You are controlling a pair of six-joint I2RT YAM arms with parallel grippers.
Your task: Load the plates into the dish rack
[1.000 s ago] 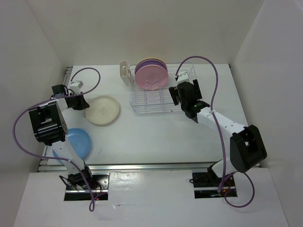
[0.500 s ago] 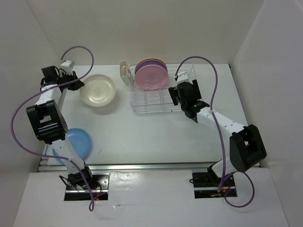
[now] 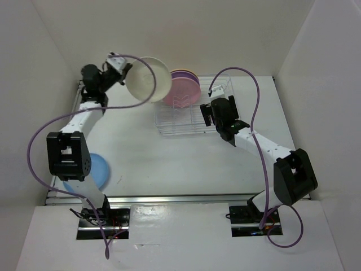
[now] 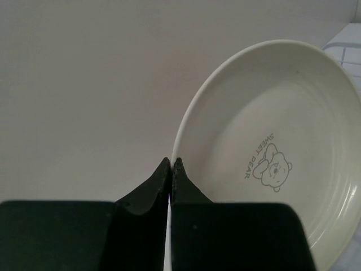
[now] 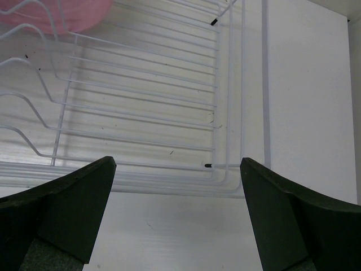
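My left gripper [image 3: 125, 71] is shut on the rim of the cream plate [image 3: 149, 79], holding it on edge in the air just left of the dish rack [image 3: 179, 123]. In the left wrist view the black fingers [image 4: 186, 186] pinch that rim, and the cream plate [image 4: 271, 169] shows a bear print. A pink plate [image 3: 181, 94] stands in the rack with a lavender plate [image 3: 189, 74] behind it. The sky blue plate [image 3: 97, 169] lies flat at the near left, partly under the left arm. My right gripper [image 5: 176, 164] is open and empty, at the rack's [image 5: 141, 96] right end.
White walls enclose the table on three sides. The raised cream plate hides the rack's left end in the top view. A purple cable loops over each arm. The pink plate's edge [image 5: 56, 14] shows at the top left of the right wrist view.
The left arm has lifted the cream plate off the table at the left, tipped it onto its edge and swung it up and right toward the rack. The right arm has not moved.
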